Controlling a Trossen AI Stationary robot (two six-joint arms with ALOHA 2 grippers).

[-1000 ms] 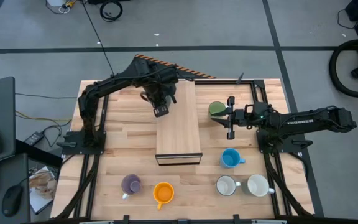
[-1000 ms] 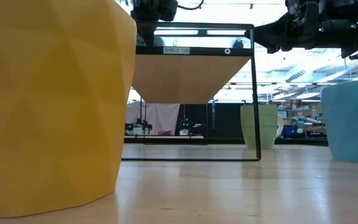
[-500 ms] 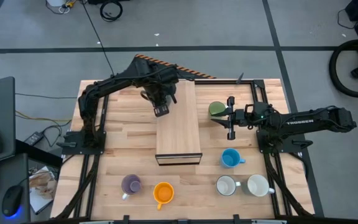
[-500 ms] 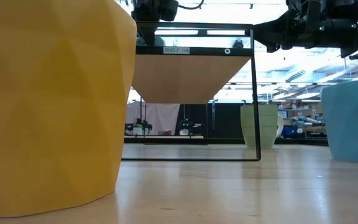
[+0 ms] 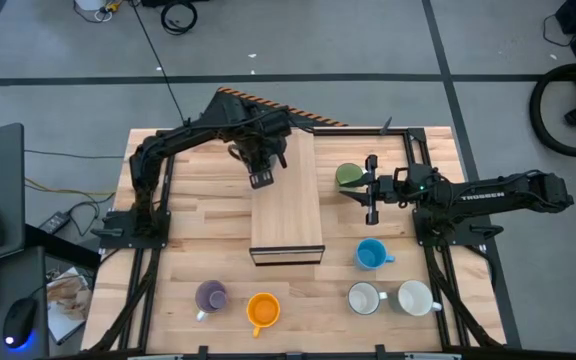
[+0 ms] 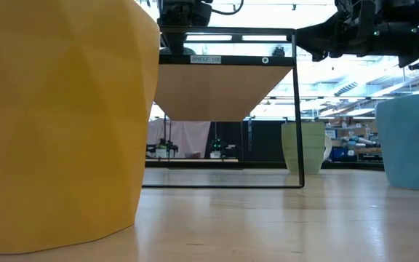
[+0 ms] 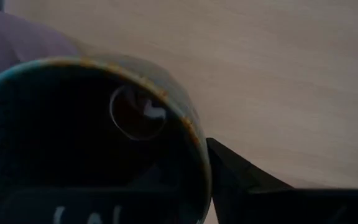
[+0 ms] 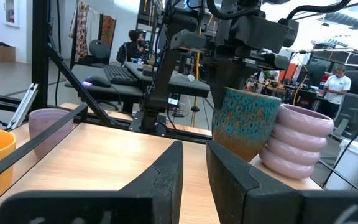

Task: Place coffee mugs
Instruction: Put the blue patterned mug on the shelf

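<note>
A dark brown mug with teal speckles (image 8: 246, 124) stands upright on the wooden top of the shelf (image 5: 288, 215), near its far end, beside a lilac mug (image 8: 298, 146). My left gripper (image 5: 260, 176) comes down on the dark mug from above and is shut on its rim. My right gripper (image 8: 194, 158) hovers level at the shelf's right side, above a green mug (image 5: 346, 176) that stands on the table. A narrow gap shows between its fingers, with nothing in it. My left gripper has the dark brown mug by its rim (image 7: 194, 134). One finger (image 7: 247, 186) is outside the wall and the other is down inside the hollow. The fingers point down from above. The mug rests upright on its base on the shelf top.
On the table near the front edge stand a purple mug (image 5: 211, 296), an orange mug (image 5: 263, 310), a blue mug (image 5: 370, 254) and two white mugs (image 5: 364, 298) (image 5: 415, 297). The shelf's black frame (image 6: 297, 109) stands mid-table. People sit in the room beyond.
</note>
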